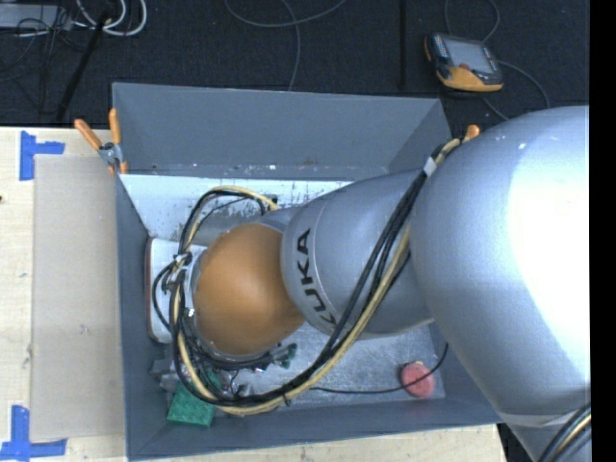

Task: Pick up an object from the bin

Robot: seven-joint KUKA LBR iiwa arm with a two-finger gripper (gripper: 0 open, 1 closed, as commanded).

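My gripper shows as a dark body under the arm's orange cover, low in the bin's front left corner. Just left of and below it lies a green flat piece on the bin floor, touching or nearly touching the gripper's body. A white boxy thing lies along the left wall, partly hidden by the cover and its cables.
A small pink-red rounded thing lies apart near the front right of the bin. The arm with its orange cover and looped cables covers the middle of the bin floor.
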